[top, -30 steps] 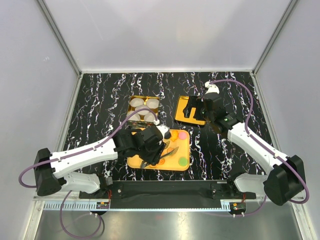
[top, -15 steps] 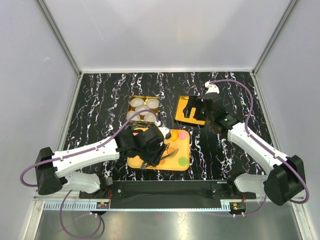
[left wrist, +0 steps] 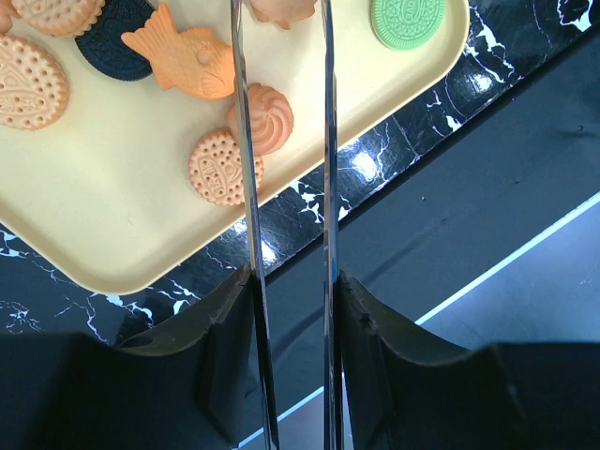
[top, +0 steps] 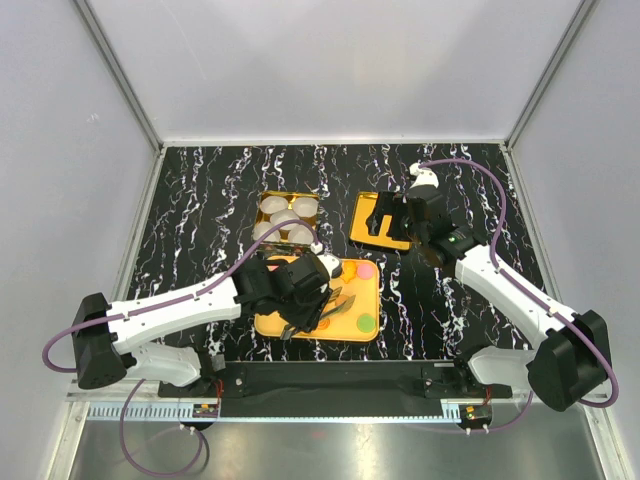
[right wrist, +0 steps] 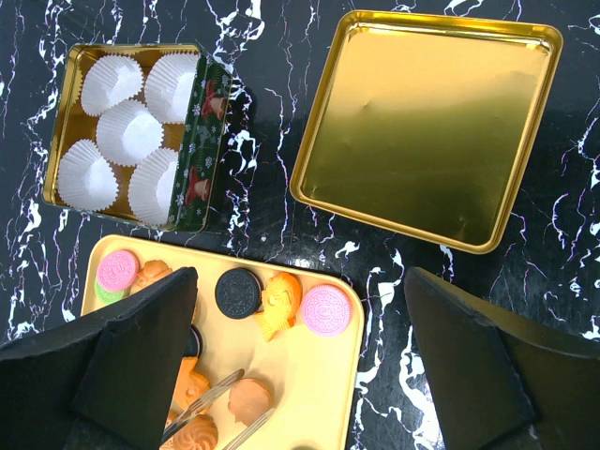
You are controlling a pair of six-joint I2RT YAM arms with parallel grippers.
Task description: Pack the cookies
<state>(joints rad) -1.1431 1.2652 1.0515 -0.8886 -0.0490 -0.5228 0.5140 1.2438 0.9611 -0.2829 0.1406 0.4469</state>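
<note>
The cookies [left wrist: 183, 61] lie flat on a yellow tray [left wrist: 122, 234] at the near middle of the black marbled desk [right wrist: 262, 216]. The left end effector [left wrist: 291, 281] is clamped on a pair of metal tongs [left wrist: 246, 187], with one finger against each blade. The blades run forward side by side with a gap between them, crossing the tray's near edge. Their tips straddle an orange cookie [right wrist: 248, 396] in the near part of the tray. I cannot tell whether they press on it or only flank it.

The left blade passes over a swirl cookie [left wrist: 262, 117], which has a round dotted cookie [left wrist: 223, 167] close beside it. A green cookie [left wrist: 408, 21] lies alone near a corner of the tray, to the right of the blades. Toward the tray's far edge are a black cookie [right wrist: 239, 292], a fish-shaped one [right wrist: 277, 305] and a pink cookie [right wrist: 325, 309].

The right end effector [right wrist: 300, 281] hangs above the desk with its fingers spread wide, holding nothing. In the top view it sits over the middle and right of a gold lid [right wrist: 427, 122], which lies with its hollow side up. To the lid's left, just beyond the tray, stands an open tin [right wrist: 202, 122] holding five white paper cups [right wrist: 131, 131]. The lid touches neither the tin nor the tray.
</note>
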